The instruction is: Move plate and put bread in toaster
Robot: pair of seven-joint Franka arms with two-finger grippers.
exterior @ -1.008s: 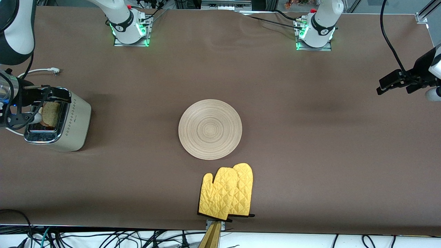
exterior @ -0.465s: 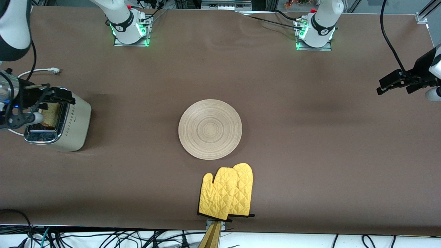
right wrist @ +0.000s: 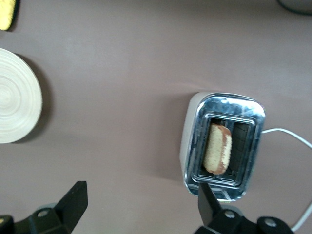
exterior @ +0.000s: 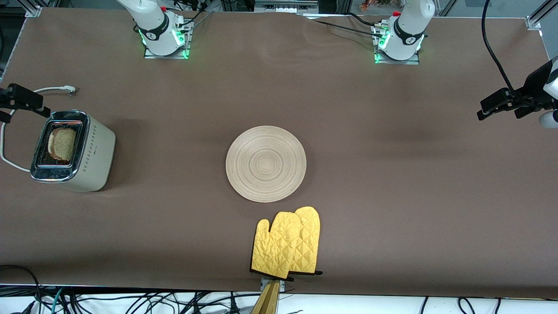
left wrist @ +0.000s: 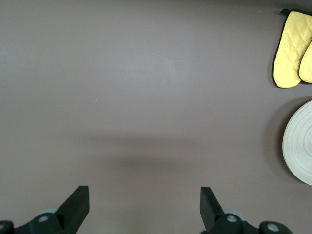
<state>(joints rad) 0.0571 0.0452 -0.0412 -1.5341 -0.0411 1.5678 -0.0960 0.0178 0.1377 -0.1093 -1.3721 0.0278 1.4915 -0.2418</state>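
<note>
The cream toaster (exterior: pixel 87 161) stands at the right arm's end of the table, and the bread (exterior: pixel 63 144) stands upright in one of its chrome-topped slots. In the right wrist view the toaster (right wrist: pixel 195 141) and the bread (right wrist: pixel 218 148) lie below my right gripper (right wrist: pixel 141 204), which is open and empty, up in the air beside the toaster. The round wooden plate (exterior: pixel 266 163) lies bare at the table's middle. My left gripper (left wrist: pixel 144 204) is open and empty, and it waits over the left arm's end of the table (exterior: pixel 499 104).
A pair of yellow oven mitts (exterior: pixel 287 244) lies nearer to the front camera than the plate, close to the table's edge. The toaster's white cord (exterior: pixel 8 161) loops past it, with the plug (exterior: pixel 67 89) lying farther from the camera.
My right gripper has risen and pulled away from the toaster's top toward the table's end, leaving the bread in the slot. The left arm has not moved.
</note>
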